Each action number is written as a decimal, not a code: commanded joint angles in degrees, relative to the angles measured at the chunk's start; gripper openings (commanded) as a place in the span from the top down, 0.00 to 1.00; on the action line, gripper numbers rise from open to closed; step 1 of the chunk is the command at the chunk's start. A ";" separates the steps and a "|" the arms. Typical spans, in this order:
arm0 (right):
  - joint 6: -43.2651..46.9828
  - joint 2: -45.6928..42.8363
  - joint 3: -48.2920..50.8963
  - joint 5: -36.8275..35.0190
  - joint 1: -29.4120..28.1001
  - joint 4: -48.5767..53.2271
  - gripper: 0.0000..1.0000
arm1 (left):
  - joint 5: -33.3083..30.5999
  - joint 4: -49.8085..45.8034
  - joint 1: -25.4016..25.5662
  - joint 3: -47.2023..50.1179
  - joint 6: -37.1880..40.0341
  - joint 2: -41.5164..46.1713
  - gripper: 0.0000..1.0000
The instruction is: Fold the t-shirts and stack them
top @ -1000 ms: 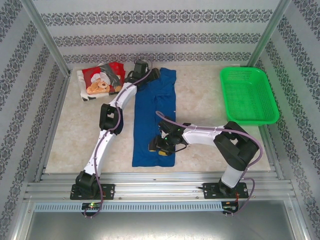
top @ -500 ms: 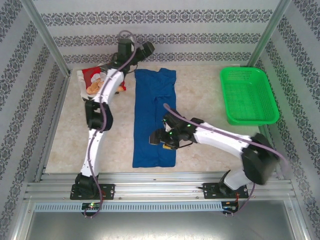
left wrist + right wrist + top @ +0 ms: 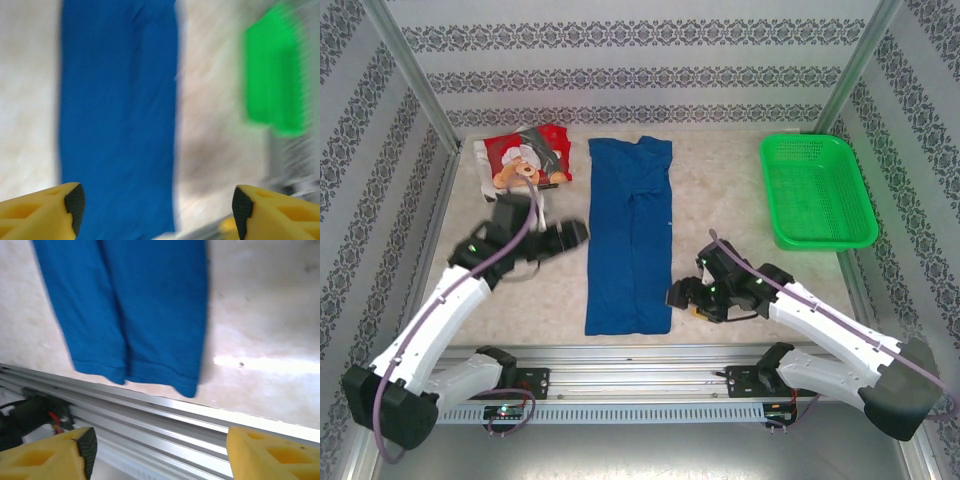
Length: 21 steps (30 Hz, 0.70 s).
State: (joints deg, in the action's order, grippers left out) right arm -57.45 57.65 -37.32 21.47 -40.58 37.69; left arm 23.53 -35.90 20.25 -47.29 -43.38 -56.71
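Note:
The royal-blue t-shirt point(image 3: 629, 235) lies flat as a long narrow strip running from the back of the table to its front edge. It also shows blurred in the left wrist view point(image 3: 117, 115), and its near hem shows in the right wrist view point(image 3: 135, 305). A folded red t-shirt with a teddy-bear print point(image 3: 525, 160) rests at the back left. My left gripper point(image 3: 577, 235) point(image 3: 157, 207) hovers just left of the blue strip's middle, open and empty. My right gripper point(image 3: 678, 297) point(image 3: 160, 452) sits just right of the strip's near end, open and empty.
A green mesh basket point(image 3: 817, 190) point(image 3: 275, 90) stands at the back right. The aluminium rail point(image 3: 640, 355) point(image 3: 150, 415) runs along the table's front edge, right below the blue shirt's hem. Patterned walls close in the back and sides.
My left arm swung from the back, near the red shirt, forward to the blue strip's left side. My right gripper slid off the blue shirt's near end to its right.

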 commanded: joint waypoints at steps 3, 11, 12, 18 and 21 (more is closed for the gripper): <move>-4.46 -0.68 6.77 -1.17 -2.64 -9.06 0.34 | 4.84 -2.83 2.49 19.90 -8.96 16.69 0.31; -6.12 2.38 10.27 -1.03 -4.76 -15.65 0.36 | 7.40 6.72 6.26 32.95 -19.02 26.47 0.35; -6.19 2.75 10.42 -1.23 -5.11 -16.31 0.36 | 7.34 6.68 6.70 32.73 -18.71 26.15 0.35; -6.10 7.18 9.39 -1.39 -6.80 -18.90 0.36 | 6.36 9.85 8.36 33.01 -18.50 20.98 0.38; -5.92 9.46 8.74 -1.74 -7.49 -19.21 0.36 | 5.93 16.16 10.50 33.88 -21.03 17.55 0.39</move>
State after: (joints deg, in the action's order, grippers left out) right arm -62.92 65.87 -27.62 20.99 -47.40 19.81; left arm 29.82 -26.89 28.97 -14.24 -61.82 -37.23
